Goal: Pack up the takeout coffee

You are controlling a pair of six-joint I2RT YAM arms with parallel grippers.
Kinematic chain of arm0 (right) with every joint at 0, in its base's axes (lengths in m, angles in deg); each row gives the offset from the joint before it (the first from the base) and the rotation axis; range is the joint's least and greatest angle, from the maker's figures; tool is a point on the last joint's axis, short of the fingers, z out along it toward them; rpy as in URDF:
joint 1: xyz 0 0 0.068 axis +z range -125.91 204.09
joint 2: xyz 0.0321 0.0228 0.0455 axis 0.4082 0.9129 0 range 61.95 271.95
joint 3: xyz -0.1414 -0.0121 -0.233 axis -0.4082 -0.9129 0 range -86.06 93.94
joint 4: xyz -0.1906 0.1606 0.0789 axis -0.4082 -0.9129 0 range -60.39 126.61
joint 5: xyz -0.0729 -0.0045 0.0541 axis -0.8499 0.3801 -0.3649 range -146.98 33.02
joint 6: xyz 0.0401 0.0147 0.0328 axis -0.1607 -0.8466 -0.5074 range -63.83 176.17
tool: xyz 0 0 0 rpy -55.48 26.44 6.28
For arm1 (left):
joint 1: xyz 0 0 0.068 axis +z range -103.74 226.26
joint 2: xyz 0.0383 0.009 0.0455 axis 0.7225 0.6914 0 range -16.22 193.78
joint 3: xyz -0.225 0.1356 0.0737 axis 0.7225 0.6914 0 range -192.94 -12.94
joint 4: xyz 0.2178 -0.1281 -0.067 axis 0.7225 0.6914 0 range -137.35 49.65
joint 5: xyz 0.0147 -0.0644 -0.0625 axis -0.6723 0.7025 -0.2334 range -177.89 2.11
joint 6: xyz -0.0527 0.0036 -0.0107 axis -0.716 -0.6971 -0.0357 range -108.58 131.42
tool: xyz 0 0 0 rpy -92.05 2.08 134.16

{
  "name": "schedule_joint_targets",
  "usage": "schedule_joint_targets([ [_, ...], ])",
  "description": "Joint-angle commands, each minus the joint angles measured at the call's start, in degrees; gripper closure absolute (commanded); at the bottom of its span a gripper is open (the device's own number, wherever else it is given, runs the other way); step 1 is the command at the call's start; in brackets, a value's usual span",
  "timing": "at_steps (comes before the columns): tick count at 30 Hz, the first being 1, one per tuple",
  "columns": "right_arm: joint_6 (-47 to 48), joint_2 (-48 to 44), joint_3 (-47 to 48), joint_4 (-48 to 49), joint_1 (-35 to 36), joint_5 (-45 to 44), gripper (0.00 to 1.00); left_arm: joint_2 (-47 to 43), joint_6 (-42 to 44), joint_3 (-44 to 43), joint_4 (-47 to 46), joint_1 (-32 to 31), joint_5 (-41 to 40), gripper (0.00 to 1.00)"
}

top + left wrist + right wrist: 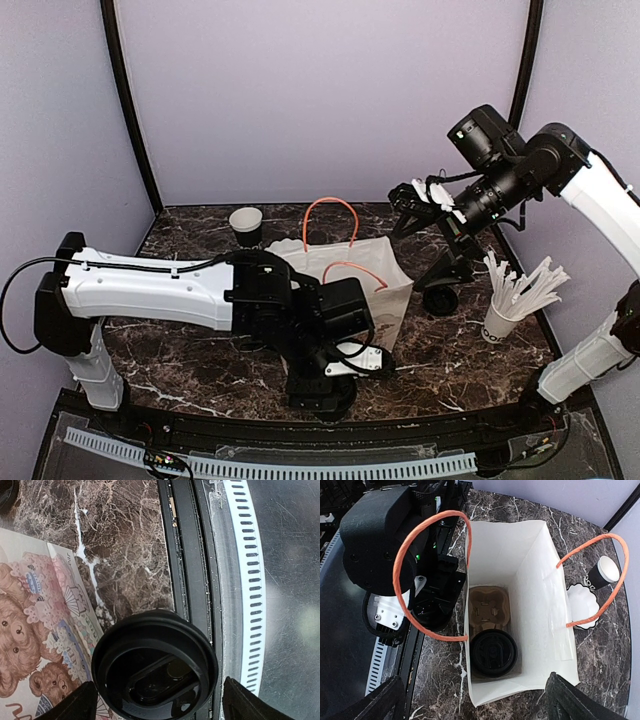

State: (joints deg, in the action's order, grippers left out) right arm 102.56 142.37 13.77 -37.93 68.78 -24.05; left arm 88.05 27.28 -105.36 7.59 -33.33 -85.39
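Left gripper point(160, 705) hangs low at the near edge of the dark brown marble table point(125, 540), its two black fingers point(75, 705) set on either side of the takeout coffee point(155, 665), a small black paper cup under a black plastic lid. The fingertips run out of the left wrist view, so I cannot tell whether they squeeze the cup wall or merely flank it. This cup stands on the table just beside the white paper bag with orange cord handles point(370, 280), whose outer side carries a teddy bear print. Right gripper point(475, 702) hovers above the bag's mouth with its fingers spread wide. Down in the bag sits a brown cardboard cup carrier point(489, 605), and a second black-lidded cup point(494, 652) fills one of its pockets. Behind the bag stands a lidless black cup with a white rim point(245, 222). Near the right arm is a white cup of white sticks point(500, 320).
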Motion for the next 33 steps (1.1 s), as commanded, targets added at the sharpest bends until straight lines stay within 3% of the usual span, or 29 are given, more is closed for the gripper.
schedule_joint_targets([
  [1, -0.32, -0.18, -0.38, 1.36, -0.57, -0.14, 0.02, 0.14, 0.55, 0.95, 0.44, 0.45, 2.19, 0.11],
  [18, -1.01, -1.21, -1.43, 1.59, -0.65, -0.49, 0.02, 2.42, 0.36, 1.19, -0.02, 0.49, 1.16, 0.13],
  [25, -1.21, -1.32, -0.76, 1.70, -0.74, -1.11, 0.02, 2.10, 0.41, -0.57, 1.43, 0.49, 1.76, 0.21],
  [33, 0.18, 0.07, 13.05, -2.68, -6.10, 3.47, 0.01, -2.18, -2.10, -6.69, 5.32, 0.01, 5.08, 0.33],
])
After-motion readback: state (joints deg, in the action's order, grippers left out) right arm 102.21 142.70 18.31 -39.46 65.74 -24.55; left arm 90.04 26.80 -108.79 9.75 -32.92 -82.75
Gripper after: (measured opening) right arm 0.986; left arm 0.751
